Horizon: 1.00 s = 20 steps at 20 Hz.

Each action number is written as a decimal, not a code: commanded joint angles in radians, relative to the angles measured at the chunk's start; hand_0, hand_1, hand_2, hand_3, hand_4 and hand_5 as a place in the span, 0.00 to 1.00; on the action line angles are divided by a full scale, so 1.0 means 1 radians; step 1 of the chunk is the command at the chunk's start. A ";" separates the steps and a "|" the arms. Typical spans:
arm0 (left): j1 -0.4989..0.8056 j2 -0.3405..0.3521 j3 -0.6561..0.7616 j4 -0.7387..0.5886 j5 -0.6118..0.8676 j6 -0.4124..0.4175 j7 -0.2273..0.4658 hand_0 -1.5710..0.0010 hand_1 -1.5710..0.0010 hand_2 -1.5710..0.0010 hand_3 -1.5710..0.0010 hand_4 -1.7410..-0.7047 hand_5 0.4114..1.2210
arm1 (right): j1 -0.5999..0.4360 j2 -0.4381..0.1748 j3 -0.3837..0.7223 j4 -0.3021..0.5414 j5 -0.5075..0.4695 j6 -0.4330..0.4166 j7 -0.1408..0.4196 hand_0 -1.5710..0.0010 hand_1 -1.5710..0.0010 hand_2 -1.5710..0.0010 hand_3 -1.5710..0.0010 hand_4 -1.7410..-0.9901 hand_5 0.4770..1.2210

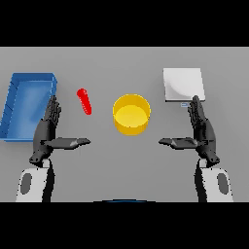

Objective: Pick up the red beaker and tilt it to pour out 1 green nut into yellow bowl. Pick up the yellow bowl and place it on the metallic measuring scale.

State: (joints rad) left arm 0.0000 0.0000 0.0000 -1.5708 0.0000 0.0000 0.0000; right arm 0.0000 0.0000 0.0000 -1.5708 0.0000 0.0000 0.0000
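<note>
The red beaker point(84, 101) stands upright on the grey tabletop point(121, 160), left of centre. Its long axis is vertical; the open end points up, the other end down. Nothing touches it. Whether it contains a nut cannot be determined.

The yellow bowl point(131, 114) stands upright near the centre of the tabletop, to the right of the beaker and apart from it. Its interior appears plain yellow.

The metallic measuring scale point(183, 84) sits toward the far right of the tabletop, a pale square plate, apart from the bowl. A blue tray point(13, 104) occupies the far left side, reaching the left edge.

The left robot hand point(47, 133) is at the near left, released, fingers straight and pointing toward the far edge, thumb extended inward. It overlaps the tray's near right corner and grasps nothing. The right robot hand point(202, 132) mirrors it at the near right, released, fingertips just short of the scale, grasping nothing.
</note>
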 commanded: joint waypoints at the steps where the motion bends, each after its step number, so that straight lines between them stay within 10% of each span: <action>1: -0.002 -0.002 -0.001 0.001 -0.001 0.002 0.002 1.00 1.00 1.00 1.00 0.52 0.30 | -0.002 0.001 0.001 0.001 0.001 -0.002 0.002 1.00 1.00 1.00 1.00 0.66 0.27; 6: -0.024 -0.019 -0.011 0.021 -0.018 0.016 0.009 1.00 1.00 1.00 1.00 0.52 0.30 | -0.012 0.011 0.007 0.007 0.008 -0.008 0.006 1.00 1.00 1.00 1.00 0.66 0.27; 8: 0.031 0.027 -0.070 -0.054 -0.099 0.008 -0.010 1.00 1.00 1.00 1.00 0.52 0.29 | 0.055 -0.044 0.088 -0.059 0.188 -0.049 -0.105 1.00 1.00 1.00 1.00 0.67 0.27; 11: 0.061 0.029 -0.119 -0.120 -0.153 0.014 0.047 1.00 1.00 1.00 1.00 0.50 0.30 | 0.089 -0.062 0.129 -0.105 0.269 -0.066 -0.105 1.00 1.00 1.00 1.00 0.67 0.27; 20: -0.057 0.029 -0.105 0.013 -0.151 -0.008 0.072 1.00 1.00 1.00 1.00 0.37 0.39 | 0.091 -0.058 0.125 -0.122 0.217 -0.025 -0.100 1.00 1.00 1.00 1.00 0.61 0.27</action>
State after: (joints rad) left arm -0.0578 0.0296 -0.1052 -1.5580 -0.1516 -0.0077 0.0759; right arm 0.0914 -0.0581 0.1253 -1.6926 0.2172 -0.0244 -0.1004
